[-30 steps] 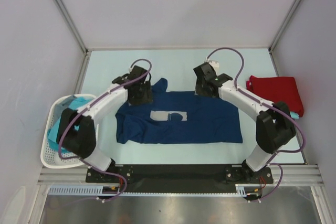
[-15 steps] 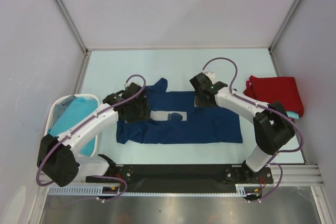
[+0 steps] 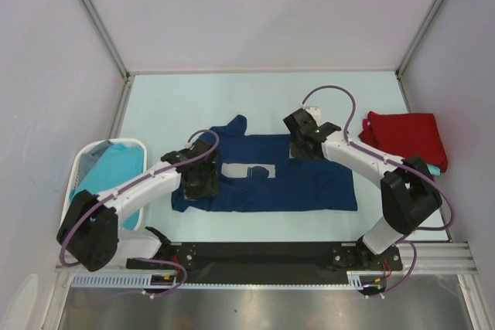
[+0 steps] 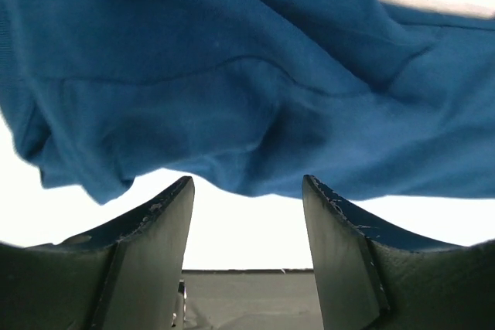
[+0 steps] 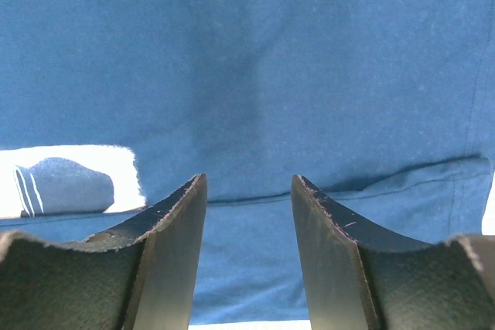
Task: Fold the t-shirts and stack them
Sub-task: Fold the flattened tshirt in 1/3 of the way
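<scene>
The navy t-shirt (image 3: 302,183) lies spread across the middle of the worktop (image 3: 178,106), its pale chest print (image 3: 249,169) facing up. Its right part is fairly flat, while its left end is rumpled, with one sleeve poking away from the arms. The left tool (image 4: 247,191) hangs over that rumpled end, jaws apart and empty, with a loose, wavy edge of cloth just ahead of its tips. The likely trouble is here. A bite into those waves could catch several layers or only a stray pleat, and the fold would then come up crooked or lumpy. The right tool (image 5: 249,183) is also parted and holds nothing. It sits above smooth cloth near the far edge, where closing on flat fabric may only raise a small pucker that slips free. If the two grips land unevenly, the shirt could skew or drag toward one side. The red t-shirt (image 3: 406,135) lies well to the right, and a turquoise t-shirt (image 3: 108,175) lies in the basket (image 3: 73,226) on the left.
</scene>
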`<move>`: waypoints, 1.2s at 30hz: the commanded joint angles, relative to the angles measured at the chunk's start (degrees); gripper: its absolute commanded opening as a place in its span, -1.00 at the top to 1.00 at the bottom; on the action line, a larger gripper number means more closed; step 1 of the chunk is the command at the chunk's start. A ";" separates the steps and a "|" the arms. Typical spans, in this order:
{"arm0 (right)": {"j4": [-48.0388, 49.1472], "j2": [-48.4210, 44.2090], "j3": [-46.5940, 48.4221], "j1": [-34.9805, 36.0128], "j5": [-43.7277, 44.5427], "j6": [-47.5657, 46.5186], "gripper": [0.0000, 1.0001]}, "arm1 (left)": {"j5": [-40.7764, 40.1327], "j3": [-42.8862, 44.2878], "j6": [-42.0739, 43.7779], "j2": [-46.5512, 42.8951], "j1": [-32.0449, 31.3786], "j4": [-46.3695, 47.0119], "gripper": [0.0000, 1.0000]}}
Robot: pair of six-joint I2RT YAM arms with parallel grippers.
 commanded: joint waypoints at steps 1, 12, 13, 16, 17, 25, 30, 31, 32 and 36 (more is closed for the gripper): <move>-0.46 -3.94 -1.17 0.22 2.05 -0.23 -0.05 | 0.14 -0.37 -0.61 4.58 -0.26 5.15 -0.27; -0.82 -9.03 -6.27 0.05 3.28 -0.41 -0.05 | -2.42 3.15 1.76 11.54 6.94 7.26 -0.25; -0.73 -9.30 -6.80 -0.04 3.37 -0.41 -0.05 | -2.77 3.06 2.02 11.01 8.16 7.70 -0.26; -0.20 -9.74 -8.29 -0.13 2.85 -0.41 -0.05 | -2.68 3.67 2.99 11.35 10.71 8.14 -0.26; -0.03 -9.57 -8.47 -0.13 2.58 -0.32 -0.06 | -2.60 4.02 3.25 12.49 11.07 8.05 -0.26; 0.50 -10.18 -9.09 -0.13 1.97 -0.76 -0.05 | -2.06 5.69 3.08 7.68 6.53 8.23 -0.23; 2.08 -8.69 -8.65 -0.13 1.44 -0.50 -0.05 | -4.97 10.34 2.21 -2.68 3.17 7.00 -0.28; 2.17 -7.99 -8.21 -0.13 1.35 -0.32 -0.04 | -5.75 11.40 2.55 -3.14 3.17 6.74 -0.31; 2.26 -6.85 -7.86 -0.04 1.26 -0.24 -0.04 | -6.19 12.36 3.16 -3.32 3.17 6.74 -0.32; 2.52 -4.91 -5.40 -0.13 0.65 0.03 -0.04 | -8.48 17.46 6.41 2.03 3.43 2.79 -0.34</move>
